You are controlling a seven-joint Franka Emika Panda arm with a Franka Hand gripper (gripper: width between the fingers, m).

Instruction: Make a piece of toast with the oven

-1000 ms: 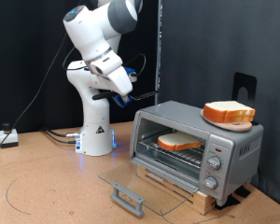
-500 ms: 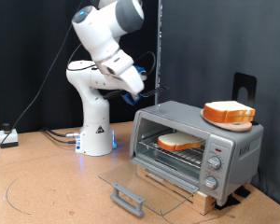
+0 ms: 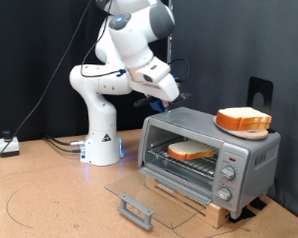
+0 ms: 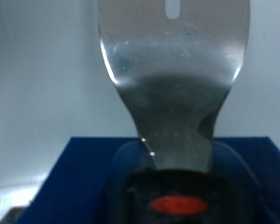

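The silver-grey oven stands on a wooden board at the exterior view's right. Its glass door is dropped open, with the grey bar handle at the front. The piece of toast lies flat on the wire rack inside. My gripper hangs above the oven's top left corner, apart from it. The wrist view shows a metal spatula blade with a slot, and its dark handle runs back into the gripper.
A second bread slice on a round pinkish-beige plate sits on the oven's top. Two knobs line the oven's right front. The robot's white base stands behind on the brown table. Cables lie at the left.
The arm has swung towards the exterior view's right, carrying the gripper from beside the base to above the oven's top left corner. The toast, door and plate have not moved.
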